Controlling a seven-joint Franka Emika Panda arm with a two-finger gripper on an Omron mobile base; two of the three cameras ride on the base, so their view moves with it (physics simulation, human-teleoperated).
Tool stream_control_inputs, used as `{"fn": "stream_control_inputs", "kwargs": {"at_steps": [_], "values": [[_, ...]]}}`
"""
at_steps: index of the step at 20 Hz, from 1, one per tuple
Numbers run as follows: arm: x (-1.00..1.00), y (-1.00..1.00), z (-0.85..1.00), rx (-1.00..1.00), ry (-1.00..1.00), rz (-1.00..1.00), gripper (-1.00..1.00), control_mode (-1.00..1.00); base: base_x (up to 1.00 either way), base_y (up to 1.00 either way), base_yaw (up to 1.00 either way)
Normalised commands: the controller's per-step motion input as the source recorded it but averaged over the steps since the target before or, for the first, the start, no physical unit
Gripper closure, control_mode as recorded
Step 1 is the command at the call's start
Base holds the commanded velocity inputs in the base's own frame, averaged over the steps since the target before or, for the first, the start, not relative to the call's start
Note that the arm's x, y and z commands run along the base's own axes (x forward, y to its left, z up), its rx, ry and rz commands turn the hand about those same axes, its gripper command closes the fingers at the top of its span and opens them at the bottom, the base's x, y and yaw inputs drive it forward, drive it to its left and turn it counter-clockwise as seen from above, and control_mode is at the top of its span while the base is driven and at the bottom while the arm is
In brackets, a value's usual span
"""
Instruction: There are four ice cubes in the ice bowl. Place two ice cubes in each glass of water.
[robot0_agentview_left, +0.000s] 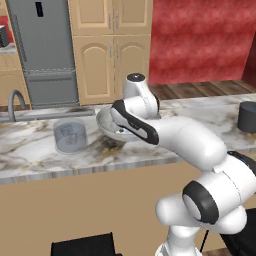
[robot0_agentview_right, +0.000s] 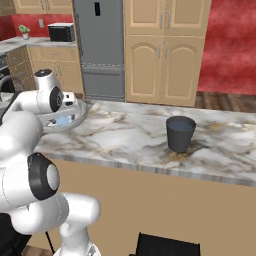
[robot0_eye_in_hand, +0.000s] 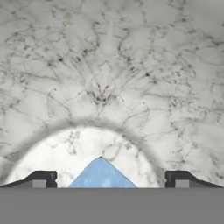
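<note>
The task was judged to be partly done — what looked like ice could be made out in the translucent tumbler, none in the dark one, though their contents were too small to be read with certainty. The translucent glass of water (robot0_agentview_left: 70, 135) was seen at centre left of the left base view, on the marble counter (robot0_agentview_left: 30, 155); the dark glass of water (robot0_agentview_right: 180, 133) was seen right of centre in the right base view, well apart from the rest. The ice bowl (robot0_agentview_right: 75, 116) was found at the left of that view, largely hidden behind the arm, with something pale blue just visible inside it.

In the hand view the gripper (robot0_eye_in_hand: 109, 180) was seen lowered into the bowl, its jaws spread wide at the bottom edge. One ice cube (robot0_eye_in_hand: 101, 174) was framed between the fingertips (robot0_eye_in_hand: 41, 179) — not yet pinched, with clear gaps on both sides. Nothing was held. Two placements appeared still to be made.
</note>
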Motion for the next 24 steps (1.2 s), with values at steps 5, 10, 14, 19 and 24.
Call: {"fn": "stream_control_inputs", "kwargs": {"at_steps": [5,10,14,19,24], "values": [[0.19,0.02,-0.03,0.03,0.01,-0.02,-1.0,-1.0,0.0,0.0,0.0],[-0.17,0.01,-0.29,0.01,0.18,-0.05,-1.0,-1.0,0.0,0.0,0.0],[-0.46,0.0,-0.34,0.0,0.18,-0.12,-1.0,-1.0,0.0,0.0,0.0],[0.0,0.09,-0.18,0.0,0.03,-0.07,1.0,-1.0,0.0,0.0,0.0],[0.0,0.03,-0.25,0.01,-0.02,-0.05,1.0,-1.0,0.0,0.0,0.0]]}}
